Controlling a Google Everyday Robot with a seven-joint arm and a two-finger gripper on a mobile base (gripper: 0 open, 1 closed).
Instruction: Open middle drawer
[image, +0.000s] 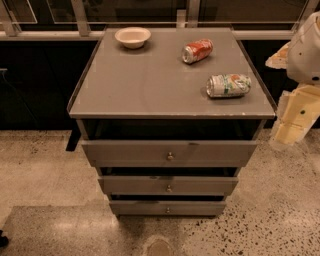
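Note:
A grey cabinet (165, 80) with three drawer fronts stands in the middle of the camera view. The middle drawer (200, 186) is the mid-sized grey front, with a small round metal knob (169, 188) at its centre and a dark gap above it. The widest front (215, 151) is above it and the slimmest front (200, 207) below it. My gripper (291, 126), cream and white, hangs at the right edge, to the right of the cabinet's top corner, well apart from the knob and holding nothing that I can see.
On the cabinet top lie a white bowl (132, 36) at the back left, a red can (197, 51) on its side and a green-and-white can (228, 85) on its side near the right edge. Speckled floor (45, 170) surrounds the cabinet; dark windows stand behind.

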